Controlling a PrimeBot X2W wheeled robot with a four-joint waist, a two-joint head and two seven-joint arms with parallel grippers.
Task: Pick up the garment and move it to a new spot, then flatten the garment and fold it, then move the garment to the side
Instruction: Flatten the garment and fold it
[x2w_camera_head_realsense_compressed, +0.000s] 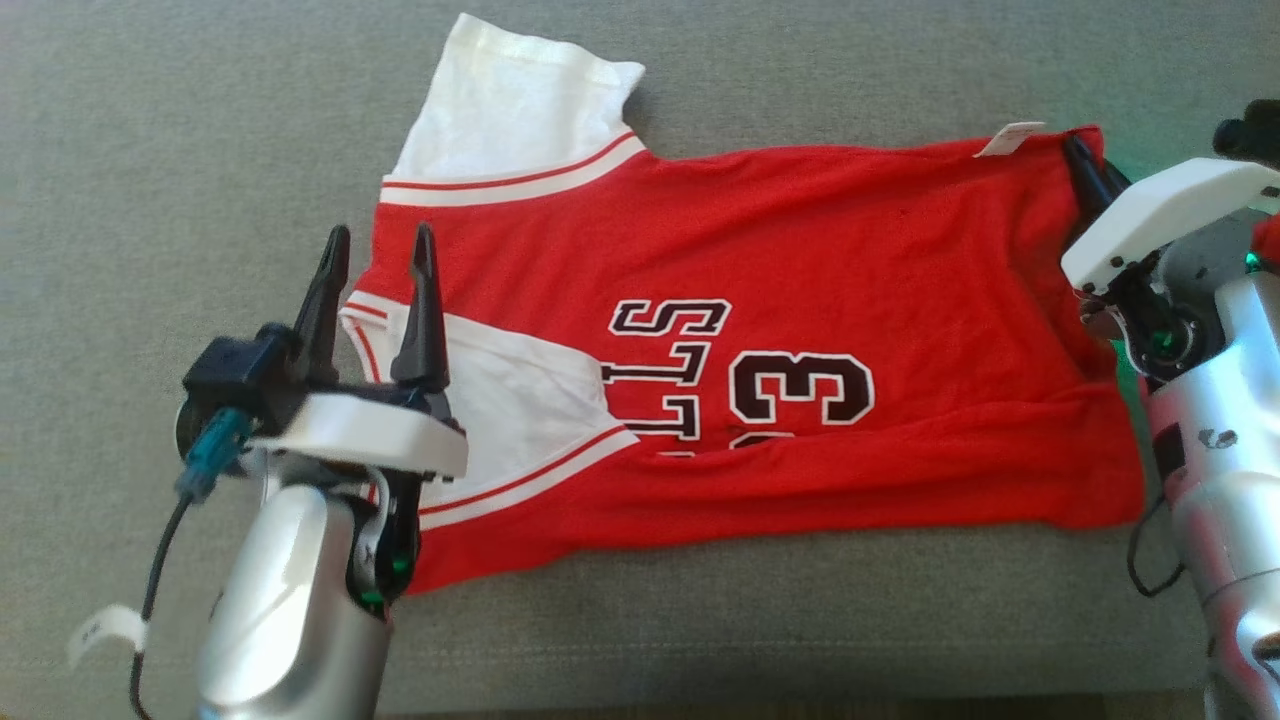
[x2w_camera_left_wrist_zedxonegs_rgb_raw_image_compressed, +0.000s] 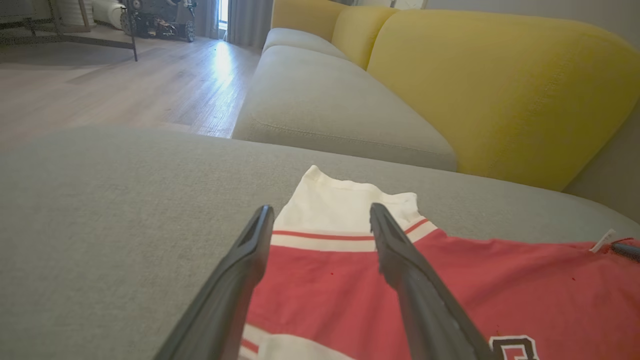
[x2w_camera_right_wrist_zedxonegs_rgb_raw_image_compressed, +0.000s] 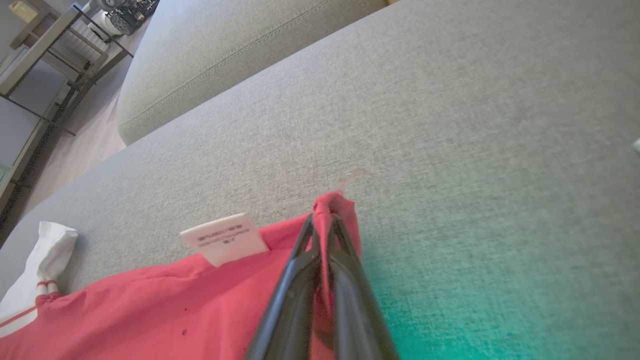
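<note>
The garment (x2w_camera_head_realsense_compressed: 800, 280) is a red jersey with white sleeves and dark lettering, lying on a grey cushion (x2w_camera_head_realsense_compressed: 150, 150) with its near side and near sleeve folded in over the lettering. My left gripper (x2w_camera_head_realsense_compressed: 378, 252) stands open over the jersey's left edge by the near white sleeve, nothing between its fingers (x2w_camera_left_wrist_zedxonegs_rgb_raw_image_compressed: 395, 255). In the left wrist view the far white sleeve (x2w_camera_left_wrist_zedxonegs_rgb_raw_image_compressed: 345, 205) lies just beyond the fingertips. My right gripper (x2w_camera_head_realsense_compressed: 1082, 155) is at the jersey's far right corner, beside a white label (x2w_camera_head_realsense_compressed: 1008, 138). In the right wrist view my right gripper (x2w_camera_right_wrist_zedxonegs_rgb_raw_image_compressed: 325, 225) is shut on that red corner (x2w_camera_right_wrist_zedxonegs_rgb_raw_image_compressed: 335, 202), which bunches between the jaws.
The grey cushion extends around the jersey on all sides, with its front edge (x2w_camera_head_realsense_compressed: 700, 690) near the bottom of the head view. A yellow sofa back (x2w_camera_left_wrist_zedxonegs_rgb_raw_image_compressed: 500, 85) and further grey seats (x2w_camera_left_wrist_zedxonegs_rgb_raw_image_compressed: 325, 95) lie beyond. Wooden floor (x2w_camera_left_wrist_zedxonegs_rgb_raw_image_compressed: 100, 85) is at the left.
</note>
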